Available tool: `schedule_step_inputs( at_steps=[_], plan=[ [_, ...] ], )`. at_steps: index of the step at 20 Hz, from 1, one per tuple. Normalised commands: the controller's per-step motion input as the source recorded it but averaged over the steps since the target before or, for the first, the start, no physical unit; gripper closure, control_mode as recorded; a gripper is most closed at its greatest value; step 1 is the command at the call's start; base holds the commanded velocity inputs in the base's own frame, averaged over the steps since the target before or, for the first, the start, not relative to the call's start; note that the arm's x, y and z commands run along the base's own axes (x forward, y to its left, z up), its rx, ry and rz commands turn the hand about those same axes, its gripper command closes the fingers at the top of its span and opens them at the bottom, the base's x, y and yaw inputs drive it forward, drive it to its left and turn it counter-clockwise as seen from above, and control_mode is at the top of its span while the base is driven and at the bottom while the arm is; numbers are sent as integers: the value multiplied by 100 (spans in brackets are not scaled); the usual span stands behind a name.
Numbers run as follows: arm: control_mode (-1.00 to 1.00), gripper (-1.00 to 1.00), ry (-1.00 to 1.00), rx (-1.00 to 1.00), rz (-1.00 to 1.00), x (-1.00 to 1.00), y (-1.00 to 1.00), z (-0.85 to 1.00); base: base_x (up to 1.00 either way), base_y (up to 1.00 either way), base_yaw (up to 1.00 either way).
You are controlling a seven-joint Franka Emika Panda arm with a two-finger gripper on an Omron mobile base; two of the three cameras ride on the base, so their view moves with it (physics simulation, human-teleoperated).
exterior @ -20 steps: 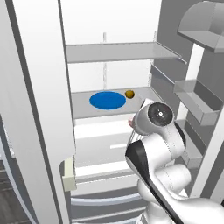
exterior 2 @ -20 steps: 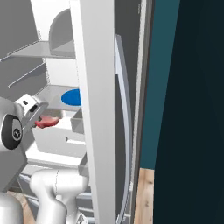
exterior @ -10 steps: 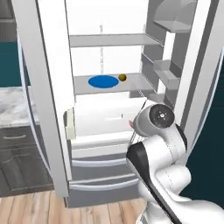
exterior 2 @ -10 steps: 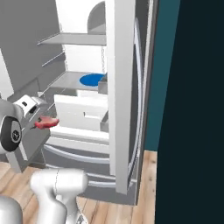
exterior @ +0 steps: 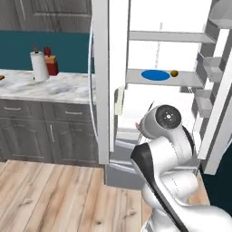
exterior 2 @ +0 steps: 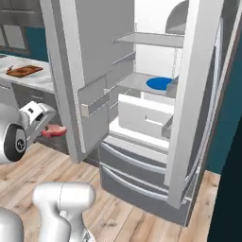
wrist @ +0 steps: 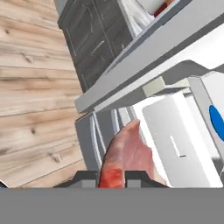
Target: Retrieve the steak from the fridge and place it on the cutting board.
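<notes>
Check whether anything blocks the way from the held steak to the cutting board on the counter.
In the right base view nothing visible does. The pincer holds the steak out in the open, left of the fridge. The cutting board lies up-left on the counter, with only open space between.

Base is backing away from the tall white fridge (exterior 2: 142, 118) now, so the marbled grey surface (exterior: 45, 86) and wood floor (exterior: 50, 195) come into view.

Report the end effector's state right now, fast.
End effector: closed on the steak, held out in front of the open fridge.
</notes>
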Motion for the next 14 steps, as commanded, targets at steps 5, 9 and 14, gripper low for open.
schedule_step_inputs(
  at_steps=[5, 9, 14],
  plan=[
    [100, 100, 0, 0, 0, 0, 0, 0, -34, 36, 81],
    [100, 100, 0, 0, 0, 0, 0, 0, -2, 79, 77],
    [100, 100, 0, 0, 0, 0, 0, 0, 11, 82, 55]
  ],
)
